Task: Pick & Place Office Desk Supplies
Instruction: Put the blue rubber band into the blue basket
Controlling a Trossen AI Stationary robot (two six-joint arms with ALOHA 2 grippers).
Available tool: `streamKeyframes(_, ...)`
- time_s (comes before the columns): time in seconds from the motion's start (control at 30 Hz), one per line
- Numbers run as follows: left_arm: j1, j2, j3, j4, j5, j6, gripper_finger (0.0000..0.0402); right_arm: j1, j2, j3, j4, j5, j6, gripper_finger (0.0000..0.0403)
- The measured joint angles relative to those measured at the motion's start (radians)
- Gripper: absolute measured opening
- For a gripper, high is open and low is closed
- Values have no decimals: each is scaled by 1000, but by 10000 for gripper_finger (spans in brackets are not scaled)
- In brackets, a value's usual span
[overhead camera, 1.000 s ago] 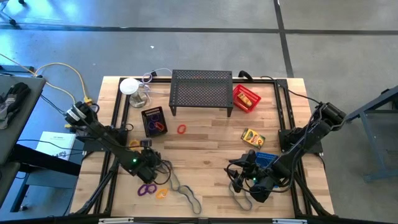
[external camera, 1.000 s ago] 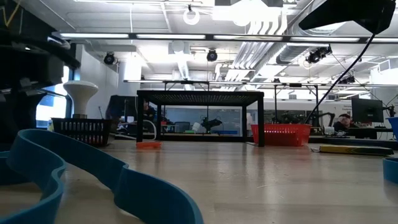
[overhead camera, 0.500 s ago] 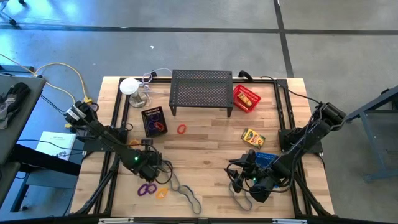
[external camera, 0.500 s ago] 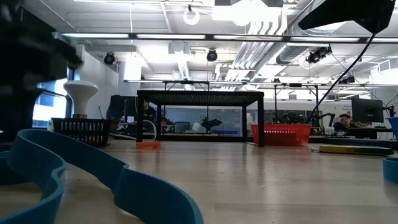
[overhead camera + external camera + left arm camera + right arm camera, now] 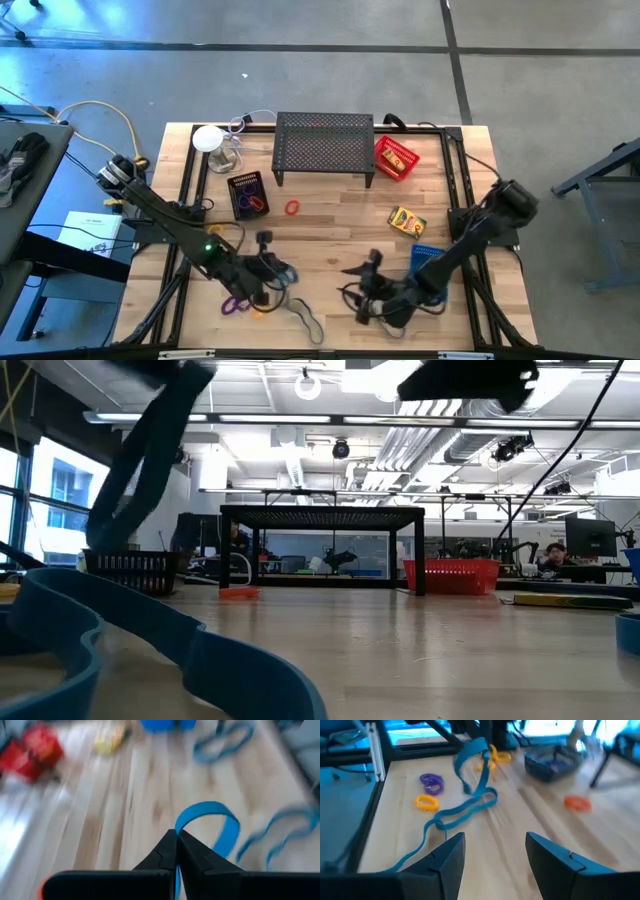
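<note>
The left gripper [image 5: 176, 851], fingers pressed together, pinches one elongated loop [image 5: 220, 827] lifted off the table [image 5: 330, 225] at about 7 o'clock; the right gripper [image 5: 495, 852], fingers spread, holds nothing at 5 o'clock; one loop lies between them, another under the right arm; two mesh trays [image 5: 396, 156] sit toward the back, a third by the right arm.

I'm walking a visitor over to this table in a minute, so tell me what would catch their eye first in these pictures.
Probably the left hand, shut on a long blue loop and holding it above the table's front edge, where another blue loop lies by a purple ring and an orange ring. Next, the black perforated stand at the back, with the red mesh tray beside it. The right hand hovers open nearby.
</note>
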Motion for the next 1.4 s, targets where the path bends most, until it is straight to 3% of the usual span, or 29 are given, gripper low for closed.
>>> streamKeyframes(0.13,22,3,0,183,-1,95,1,-45,83,0,225,-32,-233,197)
streamKeyframes(0.3,68,7,0,259,-1,129,1,-100,132,0,444,-108,-320,197)
streamKeyframes(0.6,116,39,-1,263,2,141,1,-159,136,0,498,-296,-310,197)
streamKeyframes(0.8,121,55,-1,260,4,153,1,-158,136,0,506,-302,-317,190)
streamKeyframes(0.97,121,55,-1,264,4,153,1,-158,136,0,503,-302,-318,144)
streamKeyframes(1.2,121,55,-1,263,4,154,1,-158,136,0,482,-302,-318,14)
streamKeyframes(1.4,114,55,-1,259,28,178,36,-155,135,0,460,-302,-314,2)
